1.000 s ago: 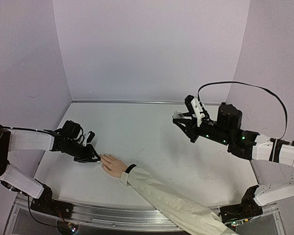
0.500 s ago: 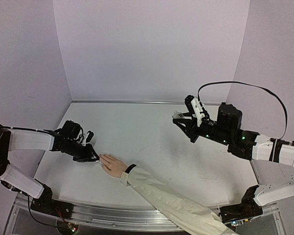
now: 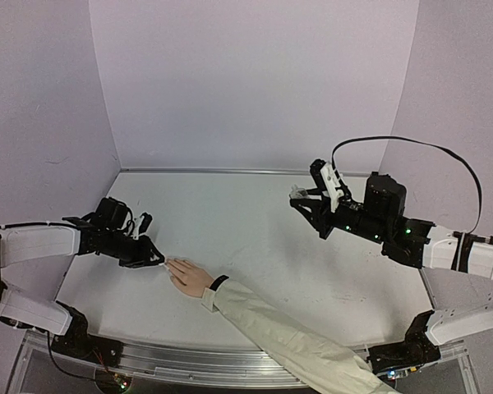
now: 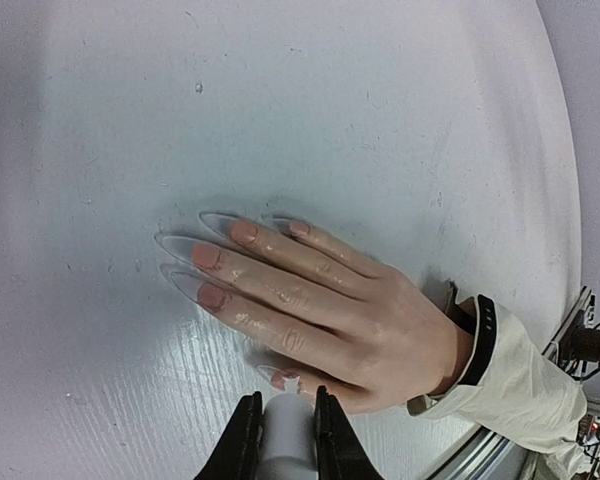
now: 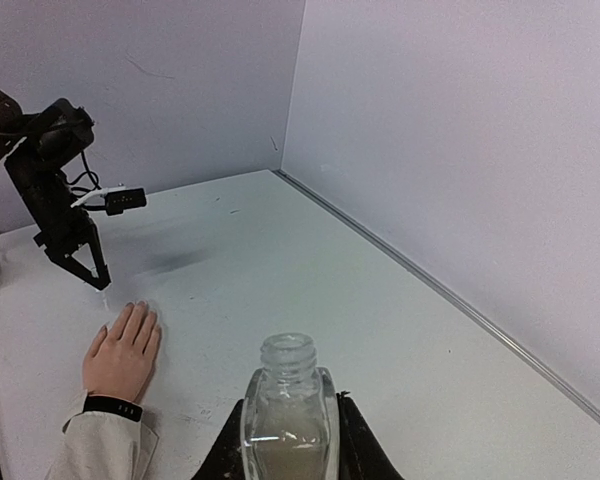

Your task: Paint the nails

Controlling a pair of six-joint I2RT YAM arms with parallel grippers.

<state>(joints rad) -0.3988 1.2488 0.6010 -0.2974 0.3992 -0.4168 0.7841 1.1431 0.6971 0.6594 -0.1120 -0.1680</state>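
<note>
A light-skinned hand (image 3: 191,277) lies flat on the white table, with a black wristband (image 3: 218,282) and a cream sleeve (image 3: 287,336). In the left wrist view the hand (image 4: 330,300) shows long clear nails (image 4: 208,256) with pink beds, and the thumb nail (image 4: 280,378) carries red marks. My left gripper (image 4: 283,425) is shut on a white cylindrical brush handle (image 4: 285,440), its end just short of the thumb nail. In the top view the left gripper (image 3: 154,261) sits just left of the fingertips. My right gripper (image 3: 300,197) is shut on an open clear glass bottle (image 5: 288,410), held above the table at mid-right.
The hand also shows in the right wrist view (image 5: 125,352), with the left arm (image 5: 60,200) behind it. Lilac walls close the table at the back and sides. A metal rail (image 3: 189,361) runs along the near edge. A black cable (image 3: 411,141) loops over the right arm.
My left arm has drawn a little to the left, so the brush tip stands slightly farther from the fingertips. The hand and the right arm have not moved.
</note>
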